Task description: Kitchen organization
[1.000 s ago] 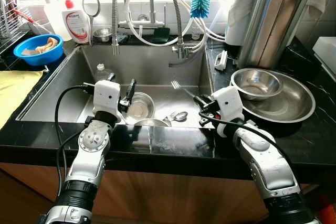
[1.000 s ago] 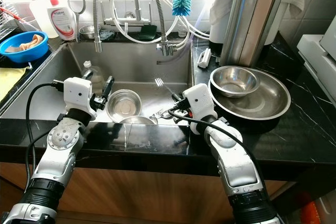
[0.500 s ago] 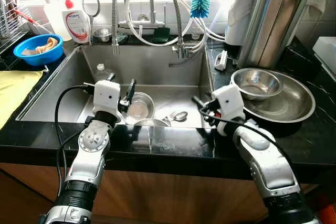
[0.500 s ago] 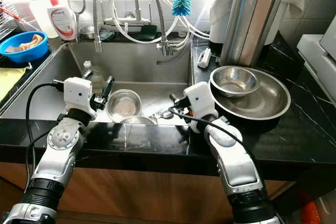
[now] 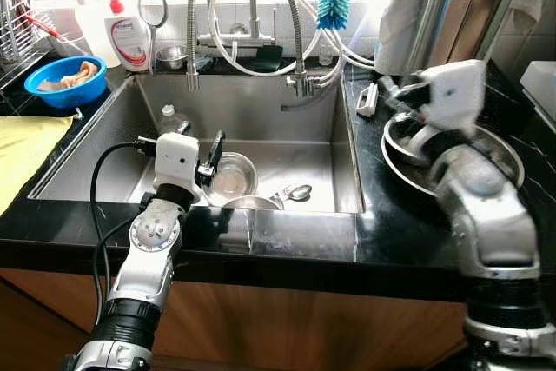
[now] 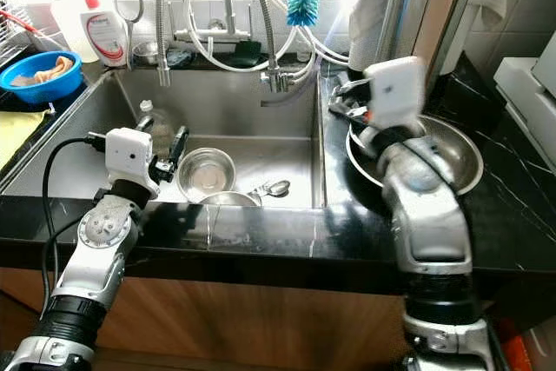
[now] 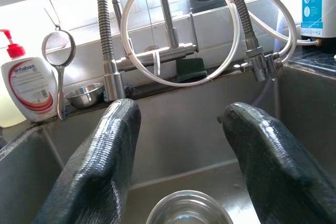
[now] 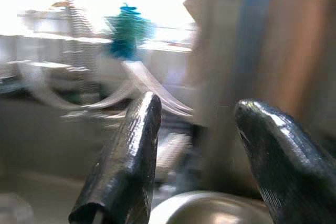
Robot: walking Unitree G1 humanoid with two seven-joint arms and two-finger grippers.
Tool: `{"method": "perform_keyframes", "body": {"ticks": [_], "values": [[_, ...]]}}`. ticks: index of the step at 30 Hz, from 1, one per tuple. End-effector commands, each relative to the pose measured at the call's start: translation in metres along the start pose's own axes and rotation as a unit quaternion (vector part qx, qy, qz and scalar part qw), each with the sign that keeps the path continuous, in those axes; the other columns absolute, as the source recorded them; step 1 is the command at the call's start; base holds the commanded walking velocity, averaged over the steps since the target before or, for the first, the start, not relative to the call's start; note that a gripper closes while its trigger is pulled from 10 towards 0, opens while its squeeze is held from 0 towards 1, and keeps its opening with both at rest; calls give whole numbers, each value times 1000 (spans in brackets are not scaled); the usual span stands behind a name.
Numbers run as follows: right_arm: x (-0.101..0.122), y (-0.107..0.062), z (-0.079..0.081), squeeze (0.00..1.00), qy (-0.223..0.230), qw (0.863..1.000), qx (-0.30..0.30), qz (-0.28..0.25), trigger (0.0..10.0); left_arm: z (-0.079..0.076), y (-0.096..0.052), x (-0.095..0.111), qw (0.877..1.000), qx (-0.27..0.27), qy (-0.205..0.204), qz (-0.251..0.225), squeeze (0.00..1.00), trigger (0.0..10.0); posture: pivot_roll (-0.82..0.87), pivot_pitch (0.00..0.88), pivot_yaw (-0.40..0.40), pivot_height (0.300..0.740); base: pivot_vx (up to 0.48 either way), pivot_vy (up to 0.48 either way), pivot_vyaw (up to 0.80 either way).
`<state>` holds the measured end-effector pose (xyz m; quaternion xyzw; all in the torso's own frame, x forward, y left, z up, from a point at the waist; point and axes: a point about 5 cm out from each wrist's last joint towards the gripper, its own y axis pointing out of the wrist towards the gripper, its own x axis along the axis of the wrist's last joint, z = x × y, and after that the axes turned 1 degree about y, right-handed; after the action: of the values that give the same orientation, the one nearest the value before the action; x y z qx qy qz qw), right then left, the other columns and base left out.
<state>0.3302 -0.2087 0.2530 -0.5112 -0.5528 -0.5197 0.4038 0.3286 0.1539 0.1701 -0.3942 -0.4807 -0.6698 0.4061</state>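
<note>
Black stone tabletop [image 5: 287, 241] surrounds a steel sink [image 5: 252, 110]. Right of the sink: a wide steel pan [image 6: 456, 158] on the tabletop, a smaller steel bowl inside it, mostly hidden by the arm. Right end effector [image 6: 343, 103] hovers over the pan's sink-side rim, fingers spread, holding nothing; view blurred. Left end effector [image 5: 201, 147] hovers over the sink, fingers apart, empty, above a small steel bowl [image 5: 231, 177]. A spoon [image 5: 294, 192] lies on the sink floor beside that bowl.
</note>
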Motion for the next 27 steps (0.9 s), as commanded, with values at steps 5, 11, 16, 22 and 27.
{"method": "perform_keyframes", "body": {"ticks": [5, 11, 16, 22, 27], "values": [[-14, -2, -39, 0, 22, 992, -108, 65, 10000, 3, 2, 0, 1000, 1, 4, 5, 0, 10000, -73, 0, 61, 740, 0, 0, 0], [-29, -5, -47, 0, 74, 982, -134, 113, 10000, 3, 2, 0, 1000, -1, 5, 6, 0, 10000, -69, 0, 62, 740, 0, 0, 0], [-34, -5, -45, 0, 101, 976, -135, 137, 10000, 3, 2, -1, 1000, -1, 6, 6, 0, 10000, -66, 0, 62, 740, 0, 0, 0], [-39, -4, -42, 0, 135, 970, -135, 153, 10000, 3, 2, 0, 1000, -2, 6, 4, 0, 10000, -64, 0, 61, 740, 0, 0, 0], [-42, -5, -40, 0, 156, 965, -135, 161, 10000, 2, 2, 1, 1000, -16, 24, 0, 0, 10000, -58, 0, 59, 740, 0, 0, 0]]}}
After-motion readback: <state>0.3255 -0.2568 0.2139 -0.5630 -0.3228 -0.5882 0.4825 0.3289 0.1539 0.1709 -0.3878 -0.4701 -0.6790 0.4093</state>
